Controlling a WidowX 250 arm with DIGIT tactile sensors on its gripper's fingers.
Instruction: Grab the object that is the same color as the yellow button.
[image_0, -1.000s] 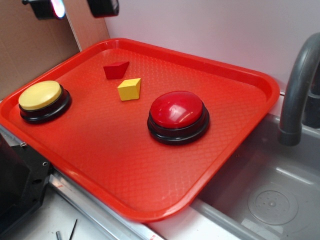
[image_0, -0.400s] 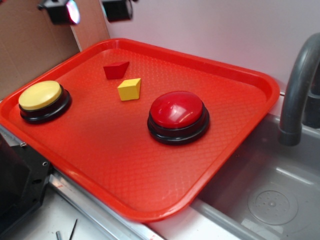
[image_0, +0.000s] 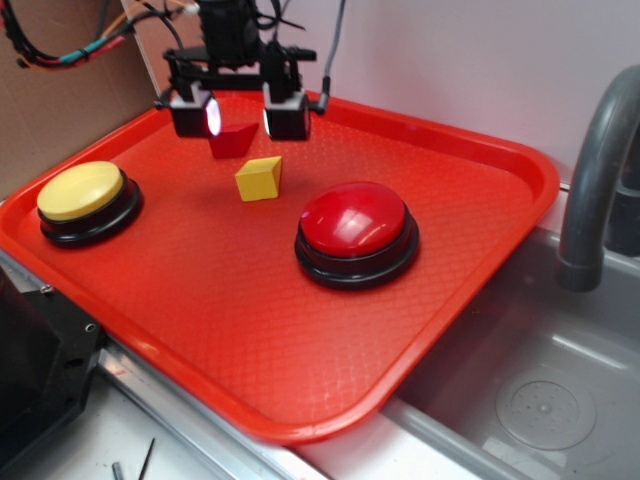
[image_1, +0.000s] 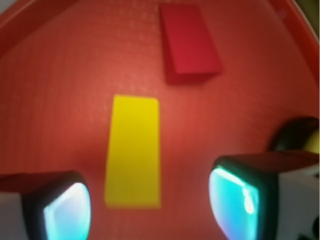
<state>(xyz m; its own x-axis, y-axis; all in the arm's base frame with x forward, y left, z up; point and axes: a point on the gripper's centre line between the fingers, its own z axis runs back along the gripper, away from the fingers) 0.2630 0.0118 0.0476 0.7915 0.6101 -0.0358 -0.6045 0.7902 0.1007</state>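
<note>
A small yellow wedge block (image_0: 259, 178) lies on the red tray (image_0: 300, 330), with a small red wedge block (image_0: 232, 140) just behind it. The yellow button (image_0: 82, 192) on its black base stands at the tray's left. My gripper (image_0: 240, 115) hangs above the tray's back left, over the red wedge and slightly behind the yellow block. It is open, with nothing between the fingers. In the wrist view the yellow block (image_1: 133, 151) lies below, between the two fingers (image_1: 67, 210), and the red wedge (image_1: 189, 42) is farther ahead. My gripper (image_1: 150, 207) is apart from both.
A big red button (image_0: 355, 228) on a black base stands at the tray's middle right. A grey sink basin (image_0: 530, 390) and a grey faucet (image_0: 598, 170) are on the right. Brown cardboard (image_0: 50, 100) rises behind the tray's left edge.
The gripper has come down and to the right from the top left of the view, and now hangs low over the two wedges. Blocks and buttons have not moved.
</note>
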